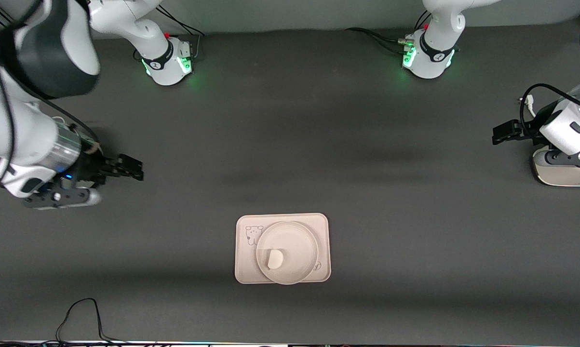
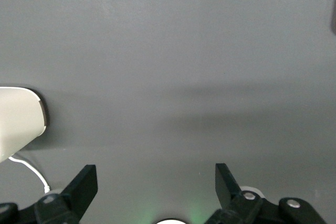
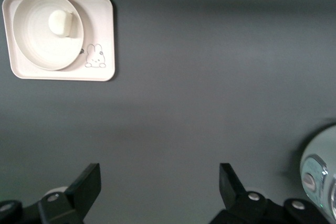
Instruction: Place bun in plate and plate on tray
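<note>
Worktop (image 1: pixel 367 168): dark grey, matt, finely textured like a mat. Tray (image 1: pixel 244 270): cream, smooth, matt plastic-like finish with a printed line drawing. Plate (image 1: pixel 297 241): cream, smooth, faint concentric ridges, slight sheen. Bun (image 1: pixel 275 259): off-white, soft matt surface. Left pincer (image 2: pixel 156 182) and right pincer (image 3: pixel 159 182): matt black fingers, apparently plastic, with bright metal screw heads; arm shells glossy white.

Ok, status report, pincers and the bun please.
Left pincer open, waiting at its table end. Right pincer open, moving. Bun in plate, plate on tray. Nothing obstructing.
</note>
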